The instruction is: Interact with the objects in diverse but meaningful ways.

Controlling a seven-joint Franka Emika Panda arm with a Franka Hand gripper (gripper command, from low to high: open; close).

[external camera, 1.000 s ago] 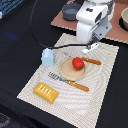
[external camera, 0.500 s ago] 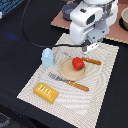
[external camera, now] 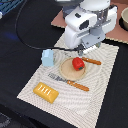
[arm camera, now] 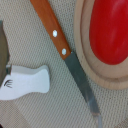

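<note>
In the exterior view a red round fruit [external camera: 77, 63] sits on a round tan plate [external camera: 69, 74] on the striped mat. An orange-handled knife [external camera: 93, 61] lies beside the plate and an orange-handled fork [external camera: 71, 83] in front of it. A pale-blue house-shaped box [external camera: 48, 58] and a yellow-orange ridged block [external camera: 46, 91] stand further toward that view's left. My gripper [external camera: 81, 49] hangs low over the mat by the knife, its jaws showing below the hand. The wrist view shows the knife [arm camera: 51, 31], the fruit [arm camera: 107, 30], the plate rim [arm camera: 92, 70] and a white elongated piece [arm camera: 27, 82].
The beige striped mat [external camera: 100, 100] lies on a black tabletop. A brown board [external camera: 116, 36] and a grey pot [external camera: 124, 19] sit behind the arm. A black cable [external camera: 20, 35] loops across the exterior view's left.
The arm has come lower toward the mat and shifted slightly to the exterior view's left. The objects have not moved.
</note>
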